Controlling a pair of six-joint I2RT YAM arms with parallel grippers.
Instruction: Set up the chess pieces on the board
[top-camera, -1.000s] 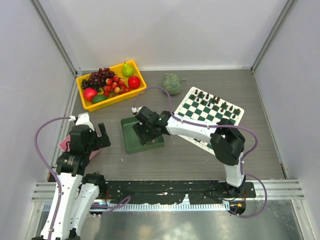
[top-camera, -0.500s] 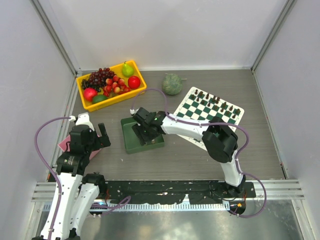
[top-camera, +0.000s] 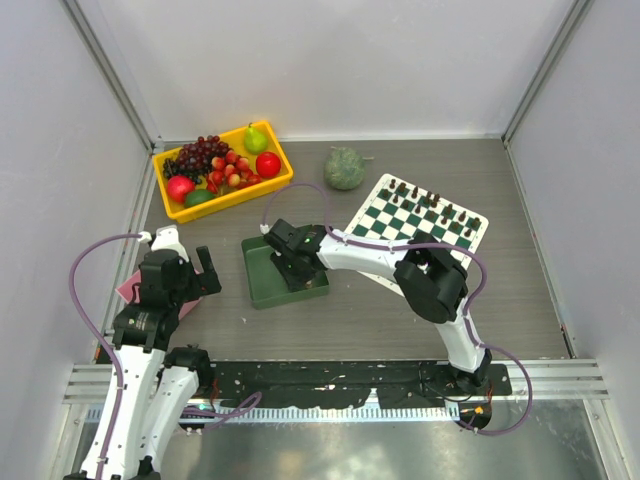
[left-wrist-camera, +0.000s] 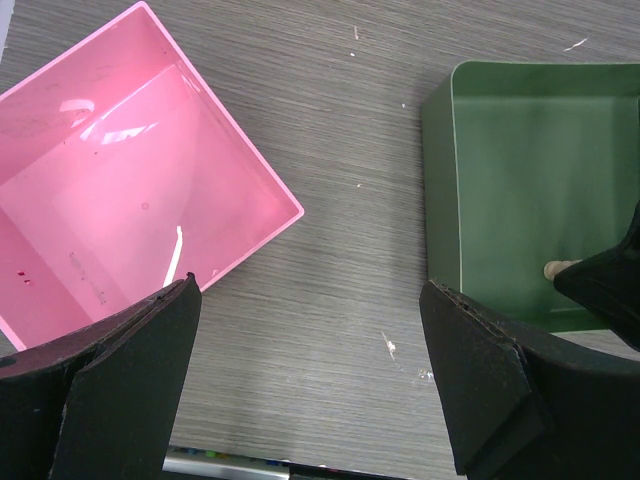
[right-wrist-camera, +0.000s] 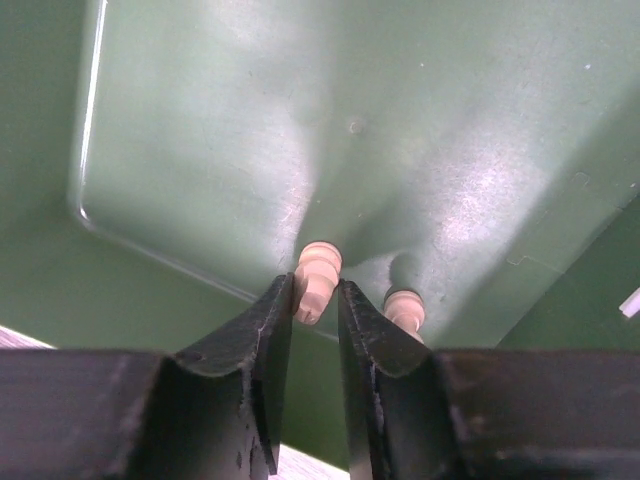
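Observation:
My right gripper (top-camera: 293, 268) reaches down into the green tray (top-camera: 262, 280). In the right wrist view its fingers are closed (right-wrist-camera: 314, 300) on a cream chess piece (right-wrist-camera: 315, 280) at the tray floor. A second cream piece (right-wrist-camera: 404, 306) lies just right of the fingers. The checkered board (top-camera: 420, 222) lies at the right, with dark pieces along its far rows. My left gripper (top-camera: 205, 268) is open and empty (left-wrist-camera: 310, 330) above bare table, between a pink tray (left-wrist-camera: 100, 200) and the green tray (left-wrist-camera: 530, 180), where a cream piece (left-wrist-camera: 556, 268) shows.
A yellow bin (top-camera: 222, 190) of fruit stands at the back left. A round green fruit (top-camera: 344, 168) lies behind the board. The pink tray (top-camera: 130, 290) sits under my left arm. Grey walls close in both sides.
My right arm has lowered a little into the green tray, with the gripper staying inside it. The left arm has not moved.

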